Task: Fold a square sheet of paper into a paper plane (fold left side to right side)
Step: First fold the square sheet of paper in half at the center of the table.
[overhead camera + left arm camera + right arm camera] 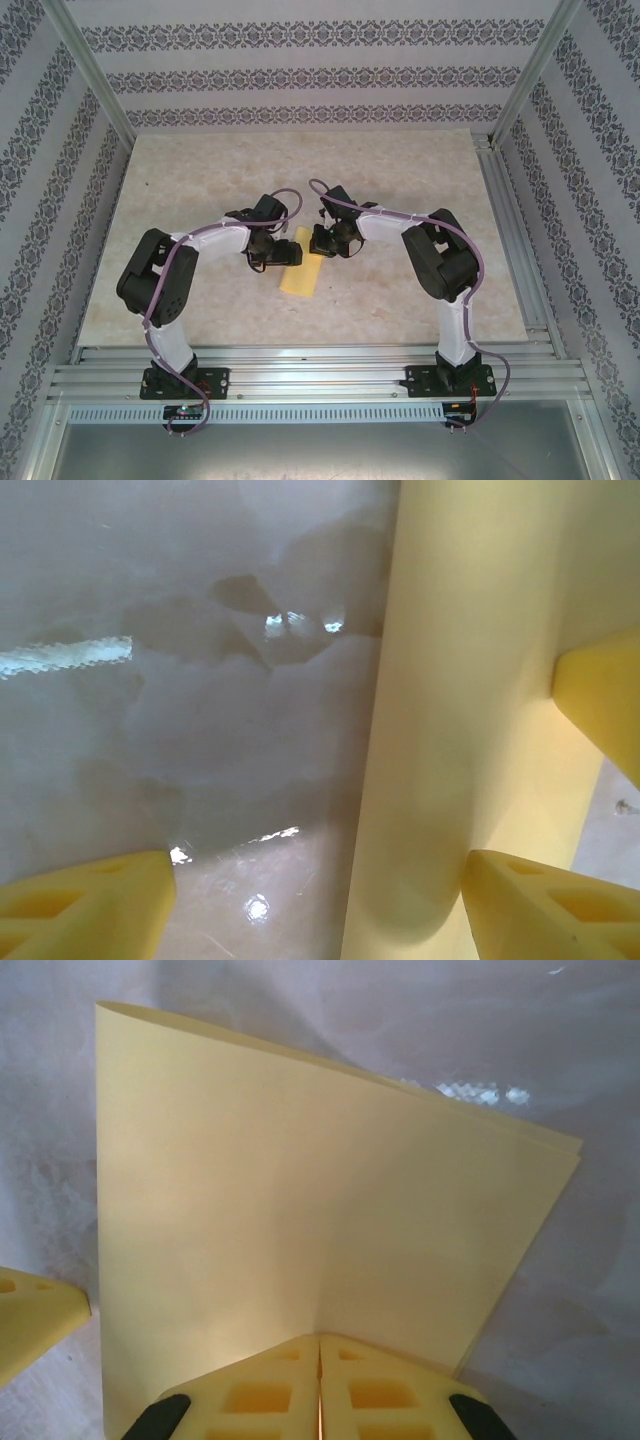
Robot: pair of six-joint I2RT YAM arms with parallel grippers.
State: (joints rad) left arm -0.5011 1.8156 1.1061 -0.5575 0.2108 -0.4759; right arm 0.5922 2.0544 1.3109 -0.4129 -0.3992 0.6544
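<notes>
**Item 1:** paper sheet (299,278), mustard-yellow, folded double into a narrow strip. Lies, left fold still raised and rounded, on counter (200,180) at ctr of top view, its upper end under both grippers. In R wrist view, paper sheet (300,1190) shows two layer edges, slightly offset, at upper right.

**Item 2:** R gripper (322,244), ctr of top view, just right of L. In its own wrist view, R gripper (320,1348) sits bottom ctr, fingers pressed together and clamped on the sheet's near edge.

**Item 3:** L gripper (283,254), ctr of top view. In its own wrist view, L gripper (320,865) has fingers (80,905) wide apart at the bottom corners, gripping nothing. One finger is over bare counter, the other over the paper, which runs up the right half of frame.
</notes>
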